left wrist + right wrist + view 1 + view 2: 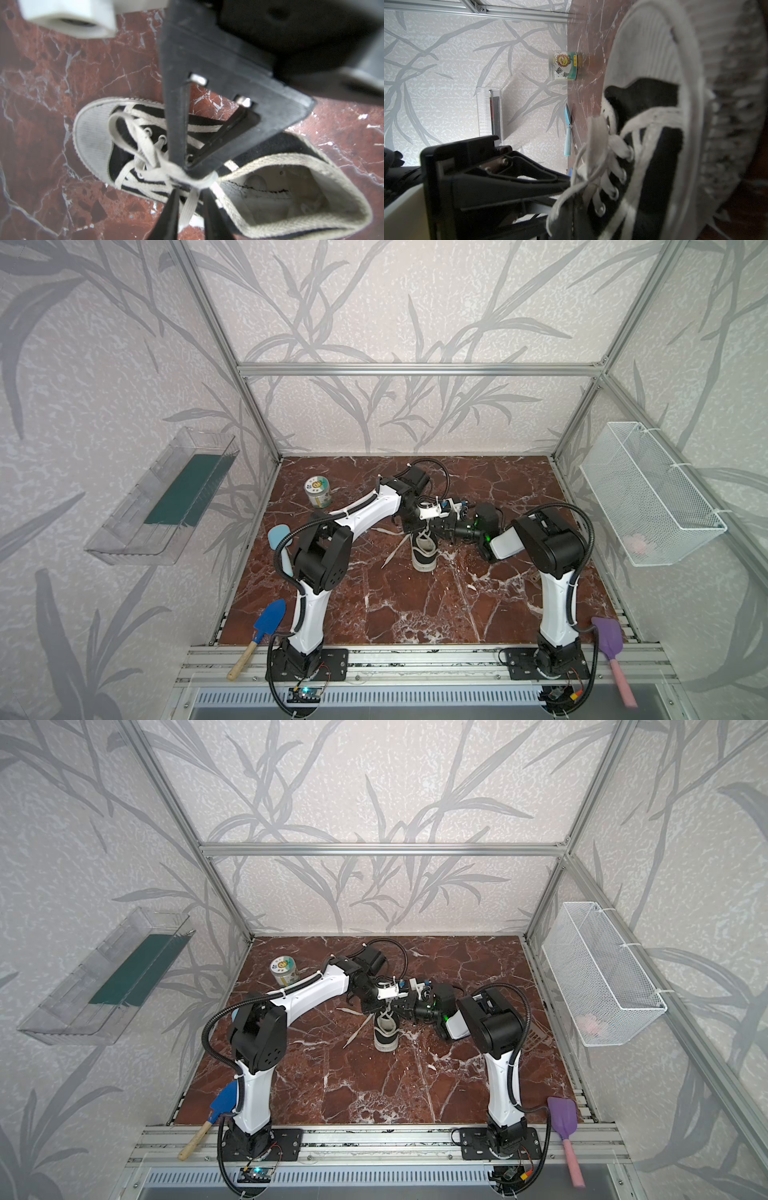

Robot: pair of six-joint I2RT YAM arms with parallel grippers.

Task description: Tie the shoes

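- Black canvas shoe point(424, 552) with a white sole is seen standing near the middle of the red marble table point(415, 614), heel toward the front rail. In both top views its toe end is covered by the two grippers.
- White laces point(128, 128) are seen crossed and bunched over the tongue. Loose strands are trailed onto the table on the left arm's side.
- Of the left gripper point(190, 191) only two dark fingertips are caught in its own wrist view, and the rest is cut off by the frame edge. They are held apart with one lace strand running between them. Whether the strand is touched cannot be told.
- The jaws of the right gripper point(192, 169) are seen closed to a point at the bunched lace. Whether any lace is pinched there is hidden by the fingers and by blur.
- In the right wrist view the right half of the frame is filled by the shoe at close range, much of it out of focus. That gripper's own tips are lost in the dark lower edge.
- A printed tin point(318, 492) is seen toward the far left of the table.
- A pale blue spatula point(279, 538) is half hidden behind the left arm.
- Something pink in the wire basket point(648, 493) is too blurred to be named.
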